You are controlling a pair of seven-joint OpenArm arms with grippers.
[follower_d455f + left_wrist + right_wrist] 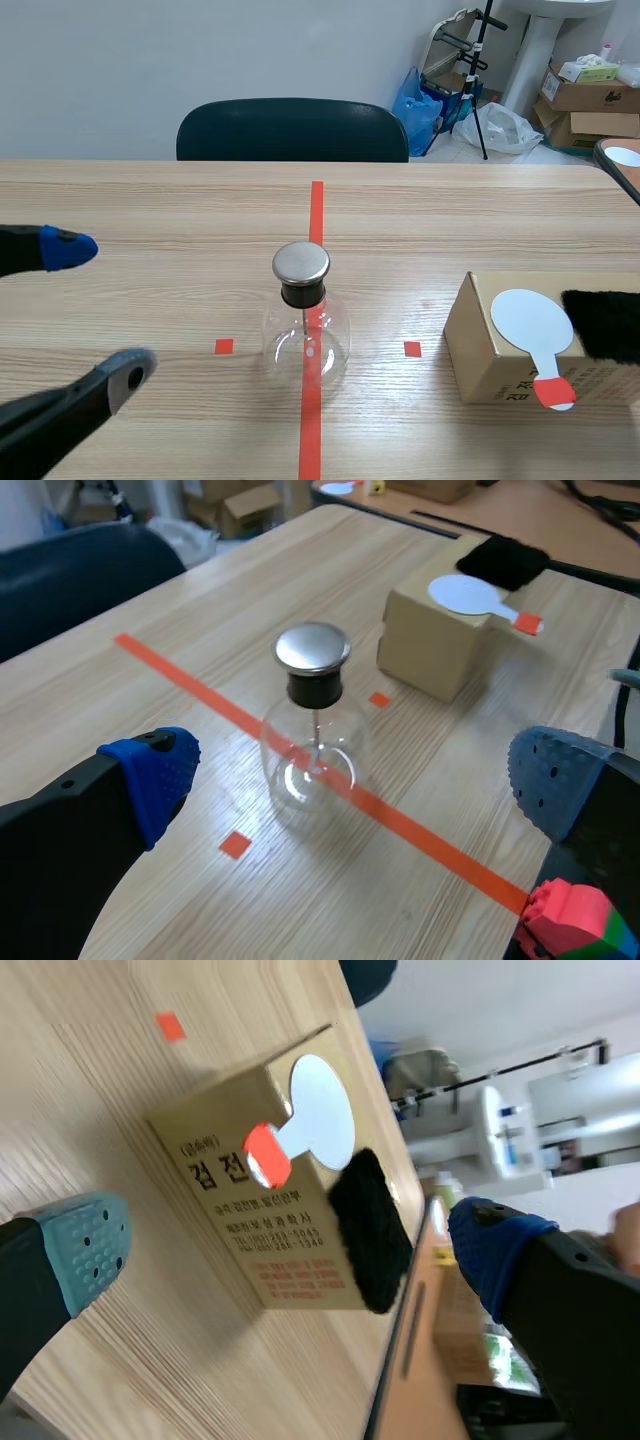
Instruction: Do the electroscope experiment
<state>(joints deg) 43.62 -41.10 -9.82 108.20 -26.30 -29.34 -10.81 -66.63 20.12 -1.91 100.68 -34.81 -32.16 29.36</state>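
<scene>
The electroscope, a clear glass flask (305, 335) with a black neck and a round metal cap (301, 263), stands on the centre tape line. My left gripper (95, 310) is open, raised at the table's left, well apart from the flask. In the left wrist view the flask (312, 750) stands ahead of the left gripper (352, 768), between the lines of its spread fingers. At the right a cardboard box (490, 350) carries a white paddle (533, 322) with a red handle and a black fur cloth (605, 325). My right gripper (290, 1245) is open, with the box (230, 1200), paddle (320, 1120) and cloth (372, 1230) ahead of it.
A dark chair (292, 130) stands behind the table's far edge. A second table's corner (620, 160) shows at the far right. Cartons and bags crowd the floor beyond. A red, green and blue brick block (572, 922) sits by my left gripper's right finger.
</scene>
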